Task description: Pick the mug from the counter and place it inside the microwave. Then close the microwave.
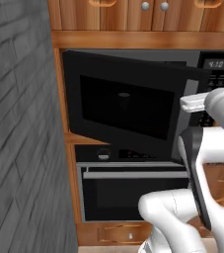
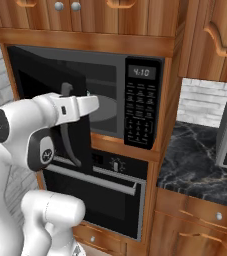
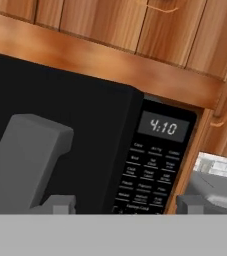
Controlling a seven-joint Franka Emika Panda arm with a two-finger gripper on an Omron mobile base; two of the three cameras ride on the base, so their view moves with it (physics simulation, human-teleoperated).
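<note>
large black microwave [image 2: 135, 100] in wood cabinetry, glass-window door [image 1: 128, 108] swung part open to left | clock display [image 3: 163, 127] lit, keypad below | two-finger gripper [image 3: 122, 202] near door handle [image 3: 27, 160], tips apart, nothing clamped | black marble counter [image 2: 195, 165] far right | small white mug: can't tell where

Microwave [image 2: 135, 100] door [image 1: 128, 106] half-open, blocks cavity front; narrow gap beside keypad [image 2: 141, 112].

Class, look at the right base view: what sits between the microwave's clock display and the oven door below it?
The microwave's button keypad lies directly below the clock display, then a wooden ledge above the oven door.
</note>
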